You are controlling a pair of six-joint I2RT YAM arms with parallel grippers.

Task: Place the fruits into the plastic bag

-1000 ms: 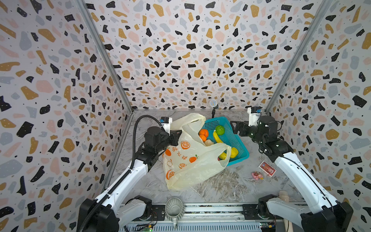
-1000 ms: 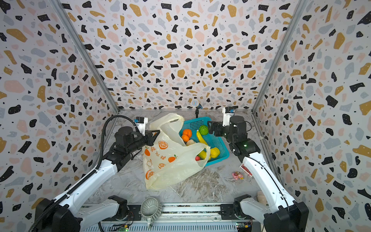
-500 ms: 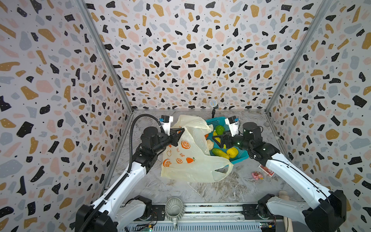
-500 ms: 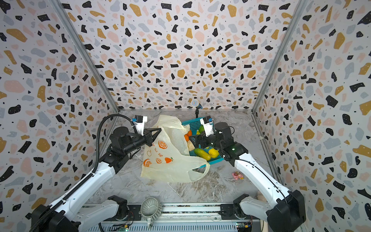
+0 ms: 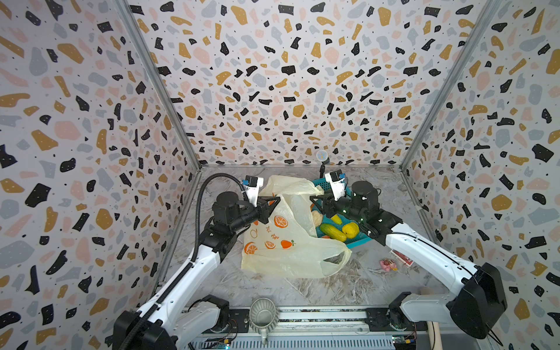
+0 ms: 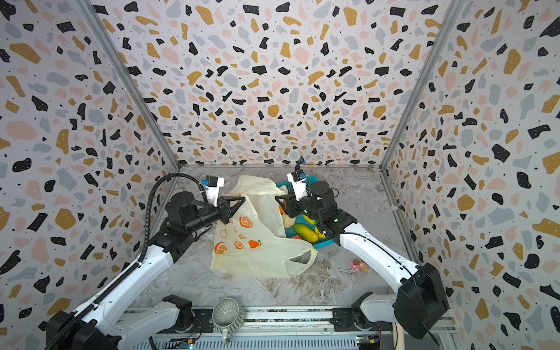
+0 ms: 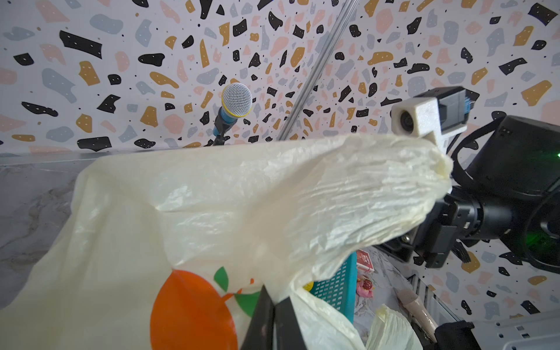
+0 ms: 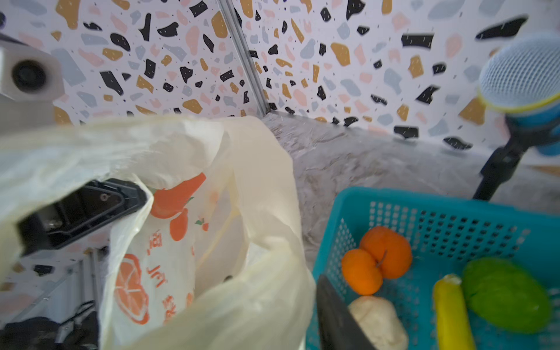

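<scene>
The left gripper (image 5: 272, 202) was clenched on the rim of the plastic bag (image 5: 285, 245), which slumped beside the teal basket (image 5: 360, 241). The right gripper (image 5: 313, 201) did not yet hold the opposite rim. A missed pinch there might collapse the mouth.

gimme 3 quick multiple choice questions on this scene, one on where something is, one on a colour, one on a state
1. Where are the oranges?
A in the left tool
B in the basket
C inside the plastic bag

2. What colour is the basket?
A teal
B red
C black

3. How is the left tool?
A open over the basket
B shut on an orange
C shut on the plastic bag's edge

Answers:
1 B, the right wrist view shows them lying on the basket floor.
2 A, its perforated walls are teal.
3 C, the left wrist view shows it pinched shut on bag film.
</scene>
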